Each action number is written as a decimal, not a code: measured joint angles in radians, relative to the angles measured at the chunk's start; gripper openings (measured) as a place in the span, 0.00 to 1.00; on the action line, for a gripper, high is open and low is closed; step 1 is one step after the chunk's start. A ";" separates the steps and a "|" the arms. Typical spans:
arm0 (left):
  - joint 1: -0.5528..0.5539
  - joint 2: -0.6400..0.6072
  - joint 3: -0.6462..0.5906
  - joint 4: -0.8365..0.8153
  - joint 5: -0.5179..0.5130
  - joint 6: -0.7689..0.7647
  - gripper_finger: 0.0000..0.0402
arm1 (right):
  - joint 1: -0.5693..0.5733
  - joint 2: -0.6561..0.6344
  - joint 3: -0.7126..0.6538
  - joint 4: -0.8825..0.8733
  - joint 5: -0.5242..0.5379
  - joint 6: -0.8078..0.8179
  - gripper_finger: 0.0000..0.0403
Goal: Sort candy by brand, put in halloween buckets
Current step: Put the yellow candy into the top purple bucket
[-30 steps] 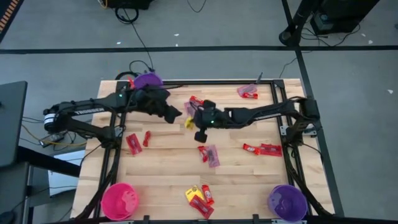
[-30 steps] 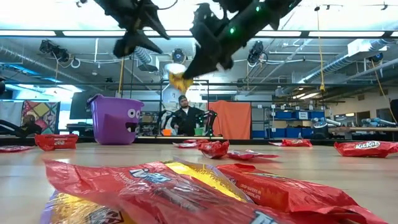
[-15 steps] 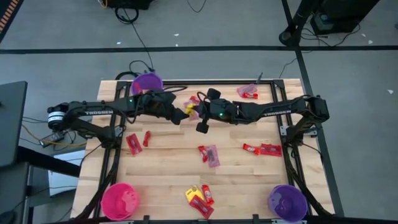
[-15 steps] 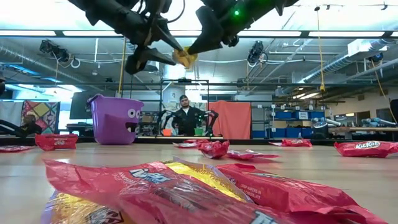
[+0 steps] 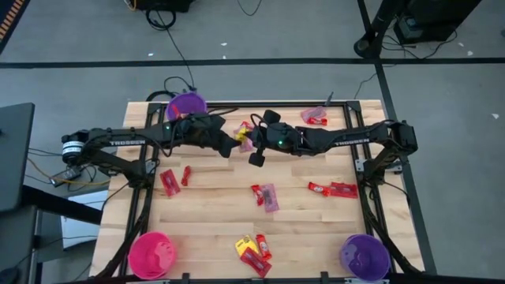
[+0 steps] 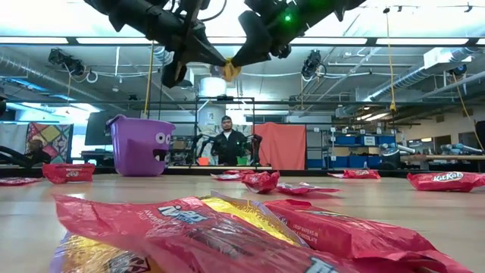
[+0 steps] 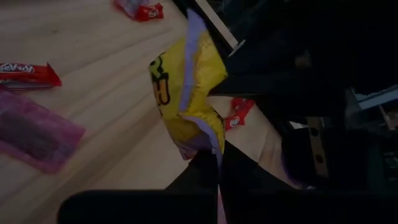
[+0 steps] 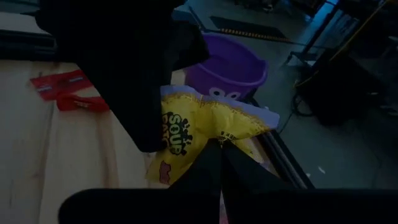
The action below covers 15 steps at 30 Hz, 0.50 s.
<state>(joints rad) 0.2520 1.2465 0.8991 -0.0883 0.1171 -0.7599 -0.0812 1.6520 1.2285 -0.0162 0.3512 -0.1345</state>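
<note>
A yellow candy packet [image 5: 241, 136] hangs in the air over the far middle of the table, between my two grippers. My left gripper [image 6: 218, 62] reaches it from the table's left and my right gripper [image 6: 238, 62] from the right; both are shut on it. One purple bucket [image 5: 188, 103] stands at the far left, a pink bucket [image 5: 152, 254] at the near left, and another purple bucket [image 5: 364, 255] at the near right. Red bars [image 5: 331, 188] and a mauve packet [image 5: 270, 197] lie flat on the wood. My left gripper pinches one end of the yellow packet [image 7: 210, 142] between its two fingers, coming from the table's left and slanting downward. The packet is clear of the table. My right gripper pinches the packet's other end at its crimped edge [image 8: 219, 140], coming from the table's right. The packet spreads out past the fingertips.
Loose candy lies on the table: red bars at the left [image 5: 169, 181] and far right [image 5: 314, 116], a mixed pile [image 5: 252, 248] at the near edge. Dark frame rails run along the table's sides. A person [image 6: 228, 144] sits in the room beyond.
My right gripper has carried the yellow packet up and toward the far edge. My left gripper has moved toward the packet from the left, stood with open fingers around its end, and then shut on it. Both grippers now hold it.
</note>
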 joint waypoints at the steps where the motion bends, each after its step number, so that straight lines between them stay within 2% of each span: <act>1: 0.004 0.000 0.000 -0.002 0.000 0.001 0.01 | -0.006 0.000 0.000 0.000 -0.011 0.001 0.02; 5: 0.035 -0.023 0.001 -0.037 0.001 0.027 0.01 | -0.029 0.000 0.000 -0.001 -0.030 0.089 0.06; 7: 0.069 -0.049 0.001 -0.076 0.003 0.034 0.00 | -0.048 0.000 0.000 -0.006 -0.082 0.170 0.09; 11: 0.144 -0.106 0.002 -0.122 -0.001 0.052 0.00 | -0.087 0.000 0.000 -0.013 -0.214 0.313 0.20; 15: 0.220 -0.152 0.003 -0.170 0.012 0.087 0.00 | -0.113 0.000 0.000 -0.023 -0.276 0.345 0.33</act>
<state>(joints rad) 0.4721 1.0946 0.9024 -0.2581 0.1291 -0.6727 -0.1946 1.6520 1.2289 -0.0394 0.0749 0.2104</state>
